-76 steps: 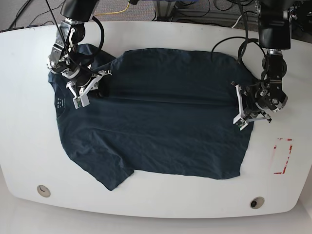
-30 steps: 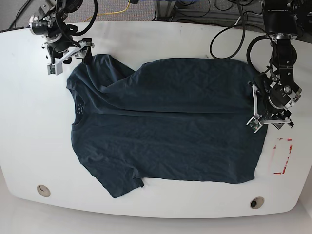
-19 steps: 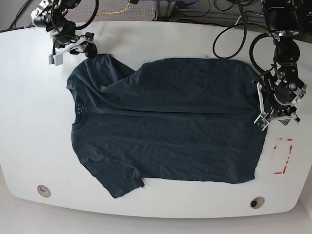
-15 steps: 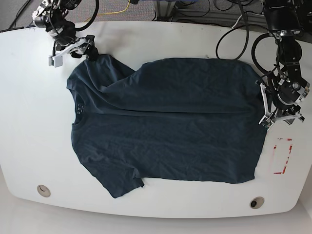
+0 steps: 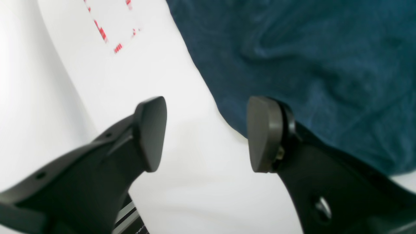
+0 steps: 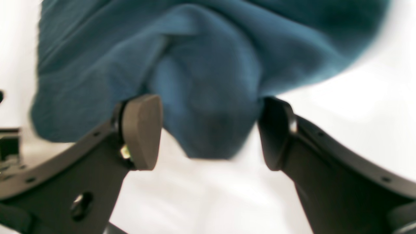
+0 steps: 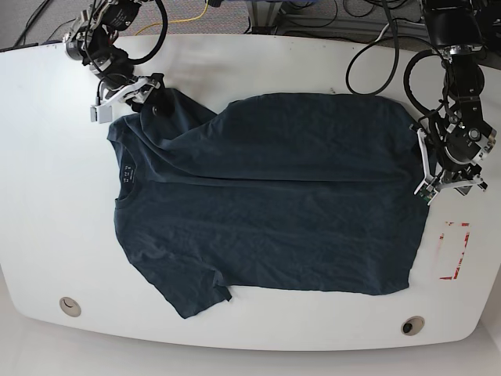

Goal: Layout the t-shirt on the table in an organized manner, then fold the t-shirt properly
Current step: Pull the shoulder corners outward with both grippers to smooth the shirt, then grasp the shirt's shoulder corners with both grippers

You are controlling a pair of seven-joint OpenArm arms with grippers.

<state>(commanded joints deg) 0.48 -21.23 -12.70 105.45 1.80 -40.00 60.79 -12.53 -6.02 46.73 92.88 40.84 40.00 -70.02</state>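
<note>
Two arms at opposite ends of the t-shirt (image 7: 266, 196), spread flat on the table (image 7: 47, 196)

Since a moment ago the right gripper (image 6: 208, 130) has dropped back onto the far-left sleeve, jaws parted around a fabric bunch only its wrist view reveals. Left gripper (image 5: 206, 133) hovers released at the right hem; flattening seems nearly done.

The white glossy table (image 7: 258, 59) has curved edges and carries a dark navy t-shirt (image 7: 266, 196) spread nearly flat across its middle, collar toward the base view's left and hem toward the right, with wrinkles across the cloth. One sleeve lies folded over near the far left corner, the other points toward the near edge. A red tape rectangle (image 7: 453, 251) marks the bare surface just beside the hem, and two round grommet holes (image 7: 70, 306) sit near the front edge.
</note>
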